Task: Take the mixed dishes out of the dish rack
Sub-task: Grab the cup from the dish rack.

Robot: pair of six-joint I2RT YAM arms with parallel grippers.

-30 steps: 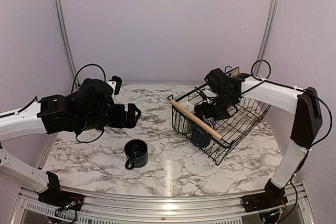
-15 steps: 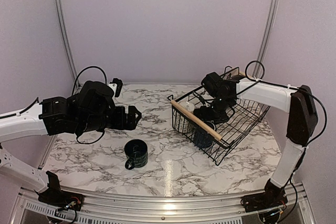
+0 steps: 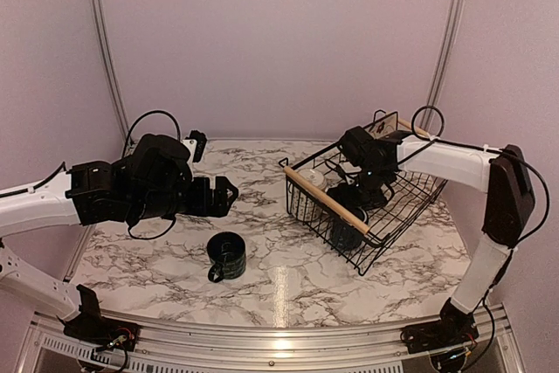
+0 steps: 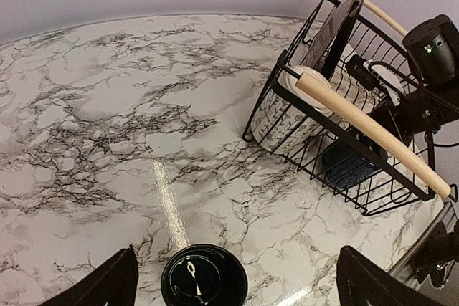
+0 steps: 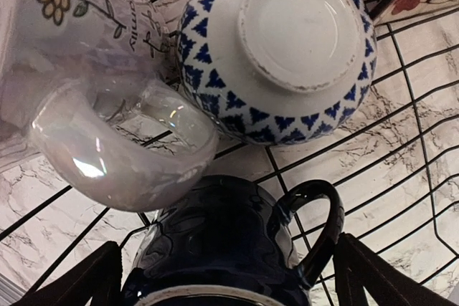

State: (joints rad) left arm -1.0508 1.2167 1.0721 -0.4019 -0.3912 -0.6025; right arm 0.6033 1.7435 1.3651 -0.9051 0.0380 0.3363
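Observation:
The black wire dish rack with wooden bar handles stands tilted at the right. My right gripper is open inside it, its fingers either side of a dark blue mug lying with its handle to the right. Beside that mug lie a white flowered mug and an upturned white bowl with blue triangles. A square patterned plate leans at the rack's back. A second dark mug stands on the table. My left gripper is open and empty above it; that mug also shows in the left wrist view.
The marble table is walled by pale panels behind and at both sides. A metal rail runs along the near edge. The rack's near wooden handle sticks out toward the table's middle.
My right gripper has moved down and forward inside the rack, closer to the dark blue mug. The left arm has barely moved.

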